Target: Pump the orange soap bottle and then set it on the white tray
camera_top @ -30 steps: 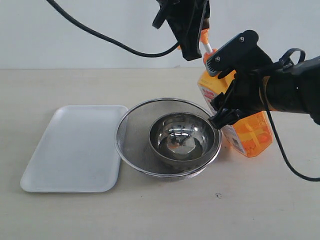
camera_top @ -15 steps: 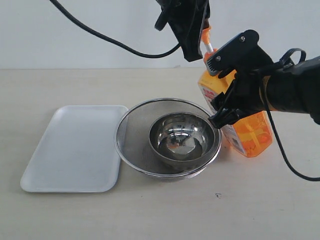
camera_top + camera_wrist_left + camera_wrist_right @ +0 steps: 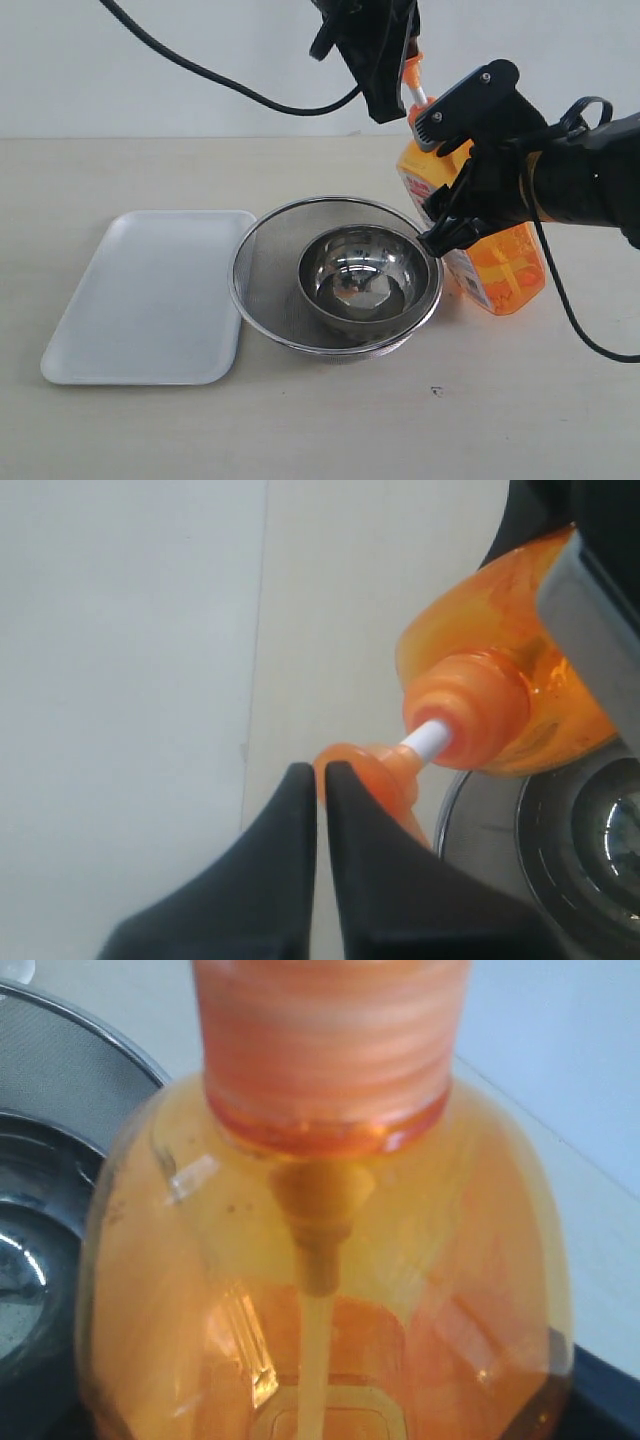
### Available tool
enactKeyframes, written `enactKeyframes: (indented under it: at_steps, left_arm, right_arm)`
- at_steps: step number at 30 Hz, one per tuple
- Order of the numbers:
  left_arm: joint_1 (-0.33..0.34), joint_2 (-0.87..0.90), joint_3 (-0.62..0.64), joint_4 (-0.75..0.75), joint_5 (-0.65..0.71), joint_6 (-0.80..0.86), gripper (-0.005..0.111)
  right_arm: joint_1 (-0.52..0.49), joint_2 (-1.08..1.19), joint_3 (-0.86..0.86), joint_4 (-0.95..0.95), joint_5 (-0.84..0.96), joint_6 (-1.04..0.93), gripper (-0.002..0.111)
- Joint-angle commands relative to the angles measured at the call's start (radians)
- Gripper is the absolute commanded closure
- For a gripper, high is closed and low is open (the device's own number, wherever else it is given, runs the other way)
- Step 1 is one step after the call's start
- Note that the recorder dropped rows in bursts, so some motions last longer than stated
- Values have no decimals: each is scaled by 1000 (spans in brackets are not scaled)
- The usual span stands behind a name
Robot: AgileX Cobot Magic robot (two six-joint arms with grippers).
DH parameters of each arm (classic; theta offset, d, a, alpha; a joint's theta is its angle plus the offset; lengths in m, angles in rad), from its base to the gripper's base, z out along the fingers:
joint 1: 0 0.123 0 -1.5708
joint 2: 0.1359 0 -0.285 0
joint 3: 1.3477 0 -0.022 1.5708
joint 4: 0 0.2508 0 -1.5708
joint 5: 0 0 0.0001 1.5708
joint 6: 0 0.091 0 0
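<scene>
Change: hardly any. We note the left gripper [image 3: 320, 780] a touch lower than a second ago; everything else lies as it did.
Left gripper: fingers pressed together with only a thin slit between them. The tips rest against the orange pump head from above and clamp nothing.
Pump head: raised, with a short length of white stem [image 3: 427, 738] showing between it and the collar.
Right gripper [image 3: 425, 185]: closed around the body of the bottle [image 3: 505, 262], one finger high by the shoulder and one low across the label.
Bottle: tilted, its top leaning toward the strainer [image 3: 265, 260], just beside the strainer's right rim. We cannot tell whether its base touches the table [image 3: 300, 430]. It is not on the tray.
Tray [image 3: 150, 300]: flat on the table at the left, with nothing on it. Its right edge meets the strainer's rim, and the strainer lies between it and the bottle.
Strainer: round steel mesh, with a steel bowl [image 3: 365, 275] sitting inside it.
Right wrist view: filled by the bottle's neck and shoulder, with the dip tube visible inside.
</scene>
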Motion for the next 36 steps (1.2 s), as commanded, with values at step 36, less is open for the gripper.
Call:
enactKeyframes:
  at_steps: [36]
  left_arm:
    - [-9, 86, 11, -133, 83, 26, 102]
  right_arm:
    - [0, -16, -9, -11, -15, -3, 108]
